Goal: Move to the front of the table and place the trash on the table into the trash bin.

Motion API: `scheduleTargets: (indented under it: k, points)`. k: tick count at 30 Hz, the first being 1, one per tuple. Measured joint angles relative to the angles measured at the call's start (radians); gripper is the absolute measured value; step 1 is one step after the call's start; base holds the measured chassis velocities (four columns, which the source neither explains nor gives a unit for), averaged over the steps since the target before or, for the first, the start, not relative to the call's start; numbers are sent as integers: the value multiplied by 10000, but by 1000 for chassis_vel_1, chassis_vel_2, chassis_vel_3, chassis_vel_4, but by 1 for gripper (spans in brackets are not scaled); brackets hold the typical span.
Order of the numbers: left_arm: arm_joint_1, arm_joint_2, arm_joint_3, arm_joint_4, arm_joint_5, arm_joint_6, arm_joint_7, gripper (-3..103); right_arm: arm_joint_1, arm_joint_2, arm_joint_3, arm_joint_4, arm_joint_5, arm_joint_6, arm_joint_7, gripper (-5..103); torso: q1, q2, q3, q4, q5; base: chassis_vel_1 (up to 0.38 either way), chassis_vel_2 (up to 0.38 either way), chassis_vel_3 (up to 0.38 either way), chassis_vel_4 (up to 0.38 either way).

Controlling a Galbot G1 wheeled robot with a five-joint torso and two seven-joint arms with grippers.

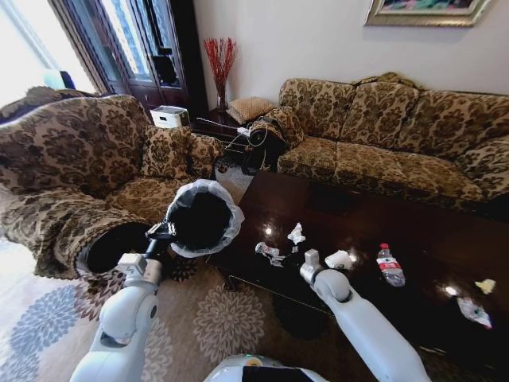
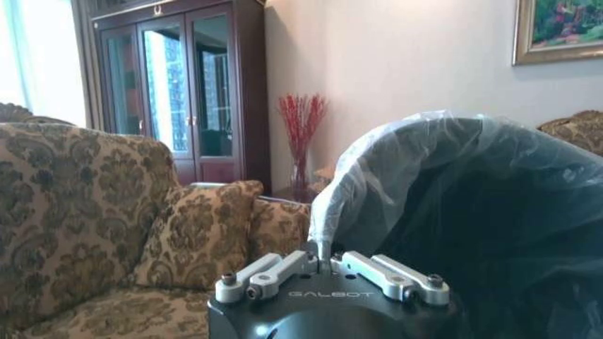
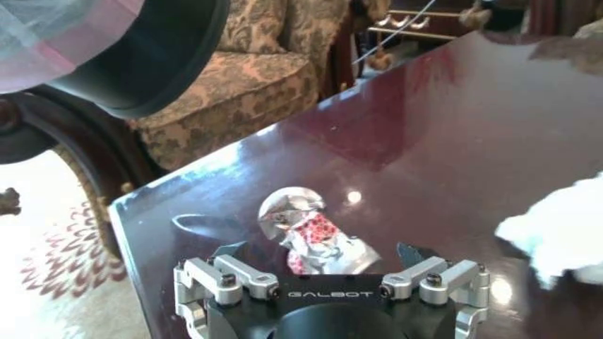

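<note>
Partly behind the right gripper, a crumpled wrapper, fingertips cut off.

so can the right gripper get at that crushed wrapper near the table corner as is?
Probably yes. The right gripper is open and sits right over the crushed wrapper on the table, nothing between them. The left gripper holds the trash bin off to the side.

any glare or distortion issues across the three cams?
Head view: fisheye bend, window blown out at upper left, light spots reflecting on the glossy table. Left wrist view: soft overall, bright window at the edge, trash bin close up. Right wrist view: glare spots on the tabletop, white paper overexposed.
</note>
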Motion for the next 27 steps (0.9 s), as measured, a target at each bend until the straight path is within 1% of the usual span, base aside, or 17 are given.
scheduleTargets:
  k: [7,8,9,10,11,12,13,14,15,16,19,21,22,23,25,27]
  points:
    - [68,-35,13,-50,19,132,-19,1,690,206,-472,-813,46,-5,-296,100,0,0,0,2,-2,0,0,0,0]
    - [58,-25,22,-58,-7,159,-22,1,809,281,-540,-958,21,-47,-349,102,0,0,-1,2,-1,0,0,0,0]
    - [33,-19,31,-58,-18,164,-22,1,866,329,-593,-1025,-6,-109,-351,99,-1,0,-1,1,0,0,0,0,0]
    - [33,-19,31,-58,-18,164,-22,1,866,329,-593,-1025,-6,-109,-351,99,-1,0,-1,1,0,0,0,0,0]
    - [7,-18,43,-56,-23,171,-27,1,910,359,-657,-1075,-24,-164,-341,95,0,0,-1,1,0,0,0,0,0]
    - [-11,-21,52,-47,-25,175,-32,1,929,368,-698,-1097,-34,-184,-337,95,-1,0,-1,1,-1,0,0,0,0]
    - [-39,-38,74,-23,-26,181,-51,1,959,381,-775,-1135,-70,-203,-332,88,0,0,-1,1,-2,0,0,0,0]
    - [-46,-72,92,-14,-23,190,-62,1,984,397,-830,-1179,-119,-206,-309,88,0,0,-1,1,-1,0,0,0,0]
    - [-42,-114,107,-14,-9,192,-64,1,991,428,-870,-1232,-193,-185,-227,83,0,0,-1,1,-2,0,0,0,0]
    - [-42,-114,107,-14,-9,192,-64,1,991,428,-870,-1232,-193,-185,-227,83,0,0,-1,1,-2,0,0,0,0]
    - [-23,-240,114,-28,7,158,-47,1,1004,506,-997,-1329,-262,-59,146,67,-2,1,-2,0,-3,0,0,0,0]
    - [-26,-252,114,-28,7,140,-41,1,1020,511,-1027,-1355,-263,-55,181,67,-2,1,-3,0,-3,0,0,0,0]
    - [-41,-260,118,-28,6,112,-28,1,1066,515,-1107,-1414,-264,-49,217,56,-3,2,-4,-1,-4,0,0,0,0]
    - [-58,-261,129,-29,6,105,-21,1,1115,517,-1190,-1469,-265,-46,226,52,-3,2,-4,-1,-3,0,0,0,0]
    - [-64,-263,138,-35,6,105,-18,1,1141,520,-1225,-1497,-264,-46,231,52,-3,3,-5,-1,-4,0,0,0,0]
    - [-71,-295,172,-71,8,107,-6,1,1181,572,-1286,-1584,-283,-45,305,46,-3,4,-5,-2,-4,0,0,0,0]
